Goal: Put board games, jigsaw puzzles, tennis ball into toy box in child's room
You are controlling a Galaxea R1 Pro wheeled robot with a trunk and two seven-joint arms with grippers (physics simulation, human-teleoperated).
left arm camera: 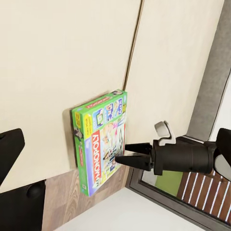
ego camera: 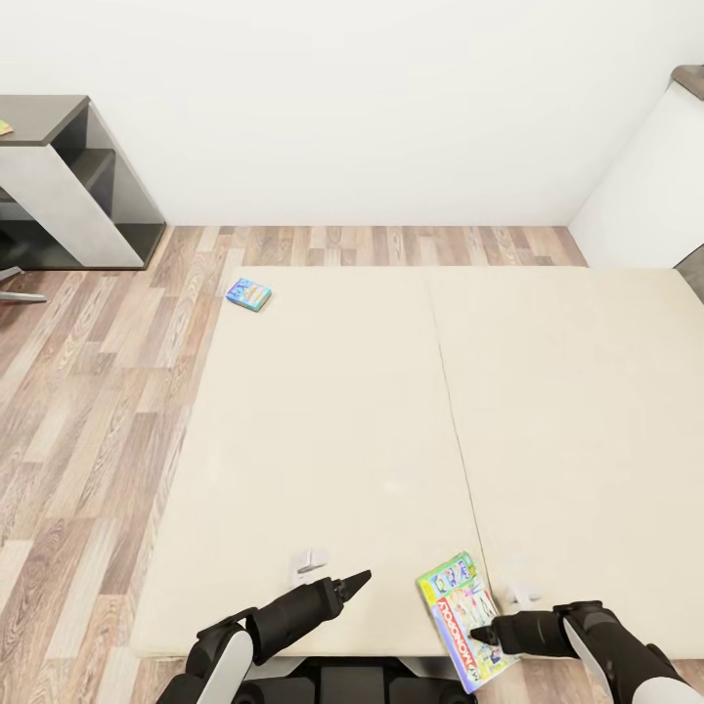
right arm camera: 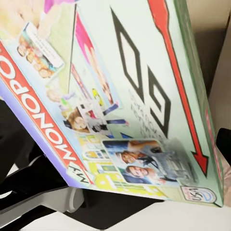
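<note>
A green-edged Monopoly board game [ego camera: 462, 616] lies flat at the near edge of the beige bed [ego camera: 342, 430], one end hanging over the edge. My right gripper [ego camera: 482, 634] is open, its tips right at the box's near-right side. In the left wrist view, the right gripper [left arm camera: 121, 153] shows a small gap between its fingers, in front of the box's printed face [left arm camera: 98, 139]. That face [right arm camera: 106, 96] is very close in the right wrist view. A smaller blue board game [ego camera: 248, 293] rests at the bed's far left corner. My left gripper [ego camera: 354, 583] hovers open, left of the Monopoly box.
The dark-grey low section of the table [ego camera: 59, 122] stands at the far left against the white wall, with a colourful sliver at its edge. Wood-plank floor [ego camera: 88, 411] runs along the bed's left side. A white panel [ego camera: 645, 186] rises at the far right.
</note>
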